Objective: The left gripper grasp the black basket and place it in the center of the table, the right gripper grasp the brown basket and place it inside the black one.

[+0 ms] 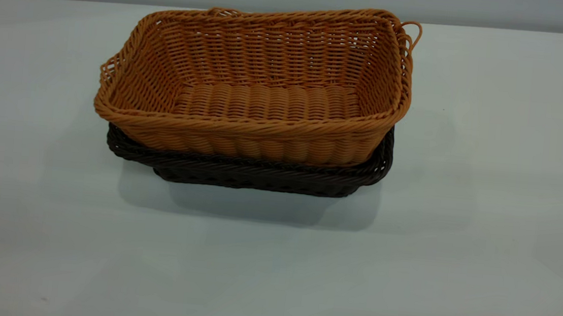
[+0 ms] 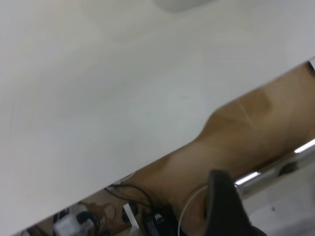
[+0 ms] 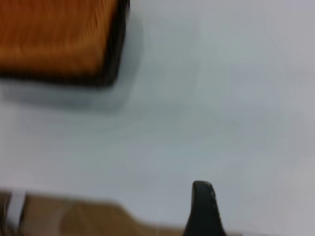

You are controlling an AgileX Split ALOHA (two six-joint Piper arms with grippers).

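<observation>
Brown basket (image 1: 266, 95) nested in black basket (image 1: 259, 174) mid-surface (image 1: 487, 196), well clear of both jaws; jaw states unreadable; task looks done.

**Open table all round the stacked baskets**

The brown basket (image 1: 254, 89) sits nested in the black basket (image 1: 254, 173) mid-table, the only obstacle. The table (image 1: 487, 196) lies bare on every side, and the brown basket's interior is open from above.

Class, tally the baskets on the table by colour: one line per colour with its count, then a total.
Brown (orange-tan) basket: 1, nested inside the black one
Black basket: 1, resting on the table
Total: 2 baskets
</observation>
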